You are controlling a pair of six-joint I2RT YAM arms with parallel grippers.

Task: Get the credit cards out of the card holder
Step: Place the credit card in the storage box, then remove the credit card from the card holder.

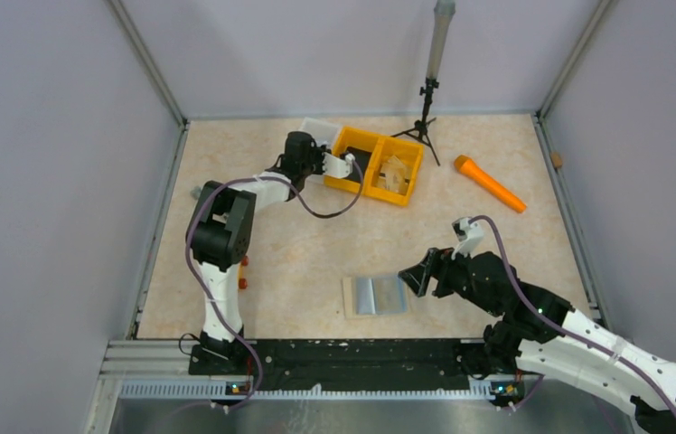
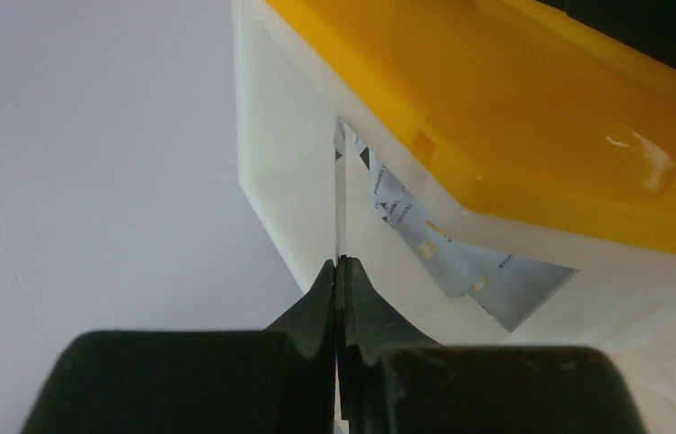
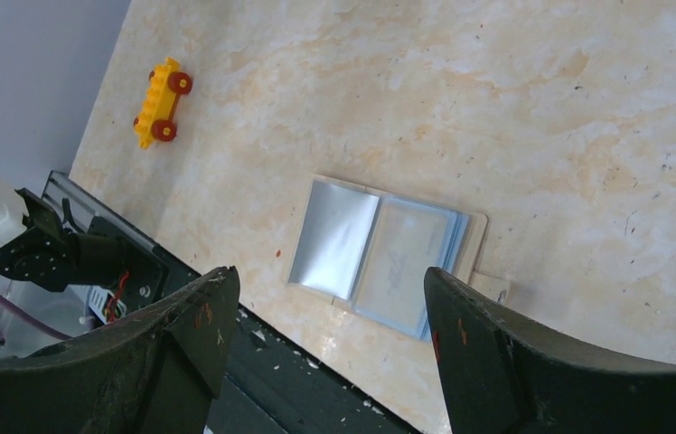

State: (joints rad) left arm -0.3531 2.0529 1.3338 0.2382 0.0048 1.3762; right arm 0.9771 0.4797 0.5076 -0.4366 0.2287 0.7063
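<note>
**Left arm pinches a card at the bins; holder lies open under the right arm**

The marbled beige tabletop [image 1: 316, 235] carries everything. The left arm [image 1: 226, 226] reaches toward 12 o'clock. It crosses in front of the translucent white plastic bin [image 1: 316, 127] and hides much of it from above. The right arm [image 1: 533, 312] stretches from 5 o'clock toward the table's near middle.

Just beside the white bin, at 12 o'clock, sits the two-compartment yellow plastic bin [image 1: 380, 165]. A black tripod with a grey pole [image 1: 425, 108] stands at 1 o'clock, against the back wall.

The open tan-edged card holder [image 1: 375, 296] lies flat at 6 o'clock, its silvery blue-grey sleeves facing up. The right gripper [image 1: 420, 271] hangs at its 3 o'clock edge. In the right wrist view, its fingers [image 3: 461, 344] are spread wide and the card holder [image 3: 380, 253] shows between them.

An orange plastic cylinder [image 1: 491, 183] lies at 2 o'clock, well apart from both arms.

The left gripper [image 2: 338, 267] has its fingertips pressed together on a thin card [image 2: 339, 199], seen edge-on against the white bin's wall [image 2: 280, 154]. Grey-white printed cards [image 2: 461, 262] lie inside that bin.

A small yellow toy car with red wheels [image 3: 162, 101] rests near the table's left edge.
</note>
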